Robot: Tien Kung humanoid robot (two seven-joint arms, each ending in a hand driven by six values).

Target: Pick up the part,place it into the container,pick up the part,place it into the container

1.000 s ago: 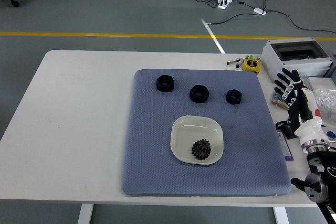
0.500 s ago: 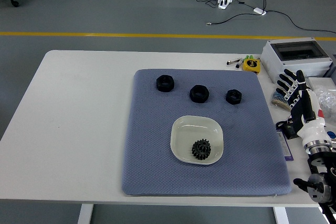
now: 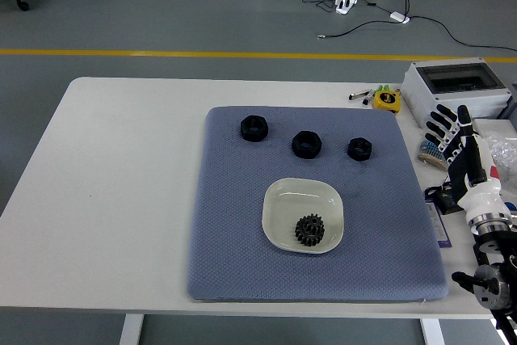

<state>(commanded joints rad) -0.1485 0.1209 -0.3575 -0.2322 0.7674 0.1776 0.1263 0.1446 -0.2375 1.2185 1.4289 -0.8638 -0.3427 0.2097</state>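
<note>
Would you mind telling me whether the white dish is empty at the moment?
No, it is not empty: one black gear lies inside the white dish, toward its near edge.

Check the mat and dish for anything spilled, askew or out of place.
Nothing stands out. The gear lies inside the dish, three black nuts sit in a row on the mat, and the right hand is off the mat, open.

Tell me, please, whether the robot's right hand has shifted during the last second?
Yes, the right hand has drifted slightly rightward, away from the blue-grey mat, toward the picture's right edge.
</note>
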